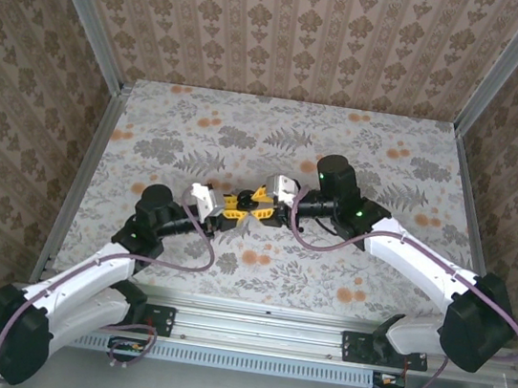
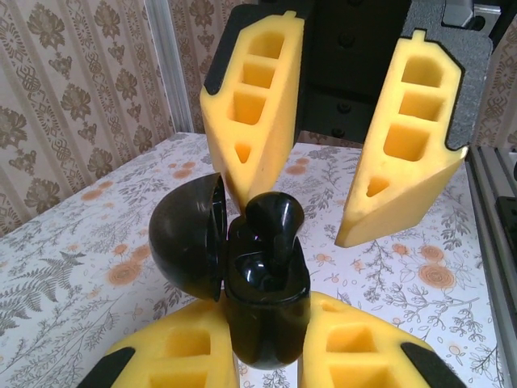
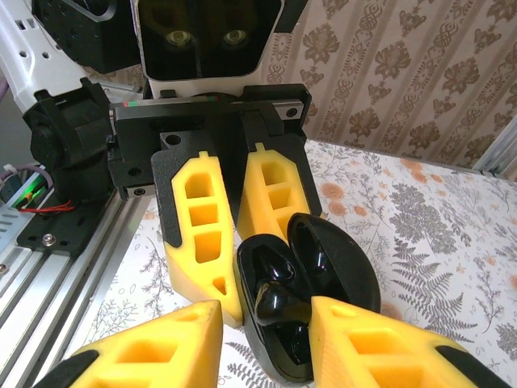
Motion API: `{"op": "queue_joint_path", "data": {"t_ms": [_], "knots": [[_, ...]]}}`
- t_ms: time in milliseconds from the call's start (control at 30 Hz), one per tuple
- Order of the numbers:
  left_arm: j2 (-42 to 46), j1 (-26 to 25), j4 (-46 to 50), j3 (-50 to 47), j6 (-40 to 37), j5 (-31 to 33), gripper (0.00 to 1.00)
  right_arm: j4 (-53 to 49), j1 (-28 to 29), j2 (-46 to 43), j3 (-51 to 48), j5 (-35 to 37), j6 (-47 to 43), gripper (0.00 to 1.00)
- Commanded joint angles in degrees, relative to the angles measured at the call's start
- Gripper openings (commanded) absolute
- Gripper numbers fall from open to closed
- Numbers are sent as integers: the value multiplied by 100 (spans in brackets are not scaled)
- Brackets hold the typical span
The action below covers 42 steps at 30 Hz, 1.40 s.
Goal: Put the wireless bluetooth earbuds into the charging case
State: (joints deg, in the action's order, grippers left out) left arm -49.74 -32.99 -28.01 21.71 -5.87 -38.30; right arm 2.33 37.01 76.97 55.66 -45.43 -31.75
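Observation:
The charging case (image 2: 266,315) here is glossy black, with its lid (image 2: 182,242) swung open to the left. My left gripper (image 2: 271,339) is shut on the case body and holds it above the table. A black earbud (image 2: 275,218) stands partly in one well, its rounded head sticking out. My right gripper (image 2: 303,212) faces it, yellow fingers apart on either side of the earbud, one fingertip (image 2: 250,182) right against it. From the right wrist, the earbud (image 3: 283,301) lies against the right finger, and the case (image 3: 275,360) has a second glossy shape in its other well. Both grippers (image 1: 243,203) meet mid-table.
The flowered tabletop (image 1: 362,151) lies below the raised grippers. Aluminium rails (image 1: 259,334) run along the near edge by the arm bases. Patterned walls (image 1: 302,26) close the back and sides.

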Motion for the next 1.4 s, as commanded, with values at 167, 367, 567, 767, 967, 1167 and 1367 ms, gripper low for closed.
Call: {"op": "queue_joint_path", "data": {"t_ms": [167, 367, 567, 767, 967, 1167, 1367], "knots": [[155, 21, -232, -15, 26, 519, 7, -486, 164, -138, 19, -335, -40, 31], [199, 23, -254, -36, 65, 597, 6, -516, 189, -191, -1, -335, -42, 30], [153, 21, -293, -18, 86, 508, 6, -232, 235, -160, -20, -204, 60, 30], [187, 21, -293, -44, 104, 519, 6, 114, 172, -531, -373, -61, 222, 31], [141, 21, -342, -36, 130, 461, 6, 734, -7, -739, -719, 230, 565, 45], [158, 21, -356, -44, 153, 431, 6, 836, -1, -430, -479, 141, 609, 46], [205, 21, -328, -68, 147, 459, 6, 887, 16, -105, -210, -100, 617, 44]]}}
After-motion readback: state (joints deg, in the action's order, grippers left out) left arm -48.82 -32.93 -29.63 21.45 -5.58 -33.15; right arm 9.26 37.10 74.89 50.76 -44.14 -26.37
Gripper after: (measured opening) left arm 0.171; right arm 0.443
